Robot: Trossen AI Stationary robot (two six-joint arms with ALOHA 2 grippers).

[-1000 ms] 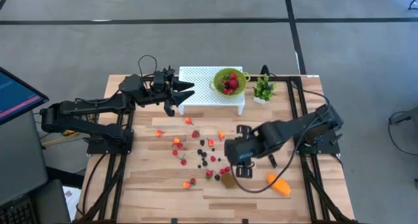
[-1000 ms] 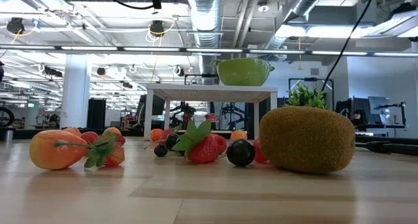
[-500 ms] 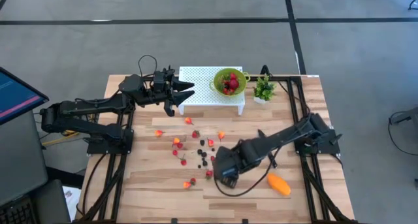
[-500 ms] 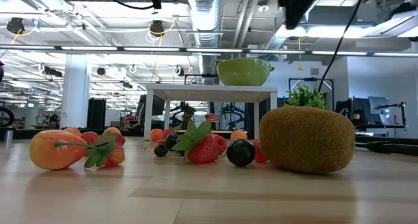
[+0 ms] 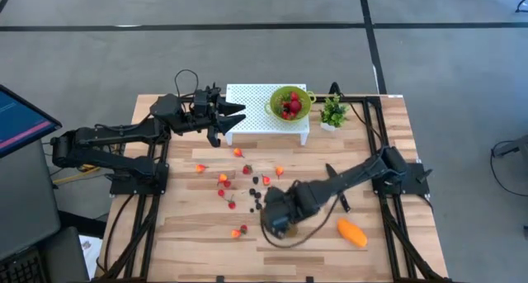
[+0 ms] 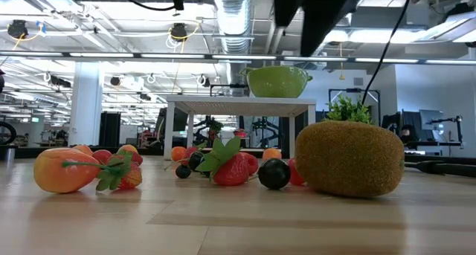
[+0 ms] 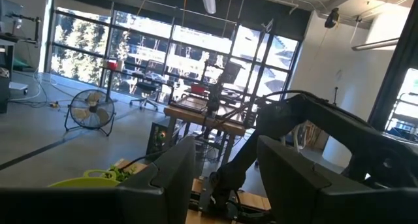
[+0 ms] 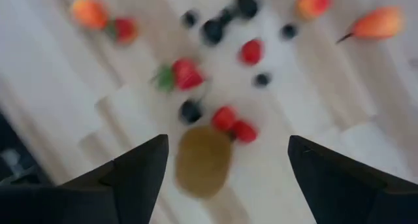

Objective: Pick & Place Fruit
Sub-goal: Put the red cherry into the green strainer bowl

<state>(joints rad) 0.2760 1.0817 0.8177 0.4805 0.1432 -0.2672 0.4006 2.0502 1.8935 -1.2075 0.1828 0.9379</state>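
Note:
The brown kiwi [image 6: 349, 158] lies on the wooden table among small fruit: a strawberry [image 6: 234, 168], a dark berry [image 6: 274, 173] and an orange piece [image 6: 63, 169]. In the right wrist view the kiwi [image 8: 204, 160] shows below and between the fingers of my open right gripper [image 8: 227, 142]. This gripper [image 5: 276, 219] hangs above the kiwi, clear of it, and hides part of it in the high view. The orange mango [image 5: 352, 232] lies near the front right. My left gripper [image 5: 224, 122] waits open by the white stand's left end, holding nothing.
A green bowl [image 5: 289, 102] with red fruit stands on the white stand [image 5: 252, 97] at the back. A small green plant [image 5: 333, 112] stands right of it. More small fruit [image 5: 224, 181] is scattered mid-table. A slim dark thing [image 6: 439, 166] lies right of the kiwi.
My right gripper has swung toward the table's left and near edge, from beside the scattered fruit to above the kiwi. It has also come down, and now shows at the top of the low view. The fruit has not moved.

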